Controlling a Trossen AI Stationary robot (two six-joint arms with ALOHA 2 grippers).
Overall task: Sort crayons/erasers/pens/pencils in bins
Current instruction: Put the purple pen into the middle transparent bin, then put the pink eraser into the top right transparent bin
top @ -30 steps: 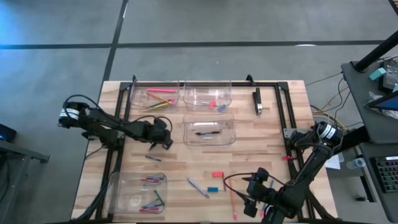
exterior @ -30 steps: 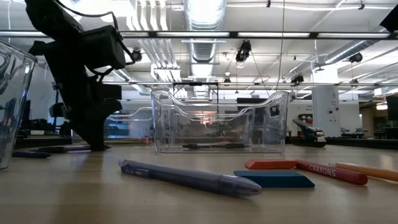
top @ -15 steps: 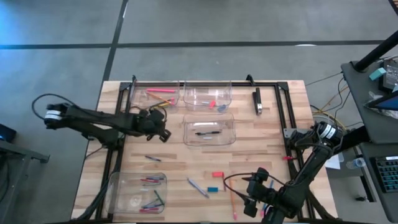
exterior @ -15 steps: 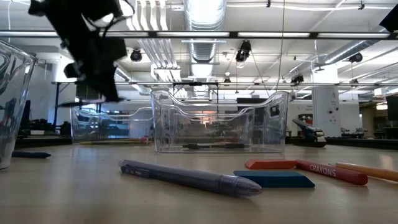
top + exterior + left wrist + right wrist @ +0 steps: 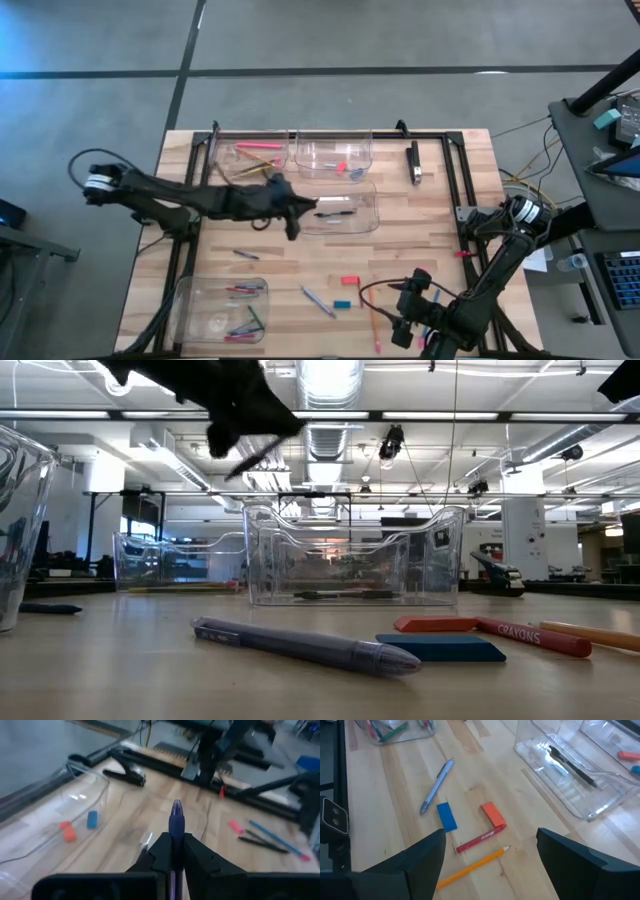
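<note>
My left gripper (image 5: 296, 215) hangs above the left end of the middle bin (image 5: 368, 222), shut on a purple pen (image 5: 176, 817). That bin holds dark pens (image 5: 335, 213). The far-left bin (image 5: 228, 160) holds pencils, and the far-middle bin (image 5: 362, 150) holds erasers. The near-left bin (image 5: 190, 305) holds crayons. Loose on the wood lie a grey-purple pen (image 5: 436, 786), a blue eraser (image 5: 446, 816), a red eraser (image 5: 493, 814), a red crayon (image 5: 476, 841) and an orange pencil (image 5: 472, 865). My right gripper (image 5: 491, 840) stands open above them at the near right. My left gripper pinches the purple pen's barrel (image 5: 175, 831) between its two fingers. The pen lies along the fingers, and its tip (image 5: 176, 806) sticks out past them. The fingers reach nearly level from the table's left. The pen is lifted clear of the table.
A short dark stick (image 5: 245, 255) lies on the wood left of centre. A black oblong block (image 5: 414, 163) lies at the far right. A black frame (image 5: 330, 131) runs along the far edge and both sides. Bare wood lies between the middle bin and the near loose things.
My left gripper has risen from the table with the purple pen, which is now lifted clear. It has tipped from pointing down to nearly level. It has gone toward the table's right edge, up to the middle bin.
</note>
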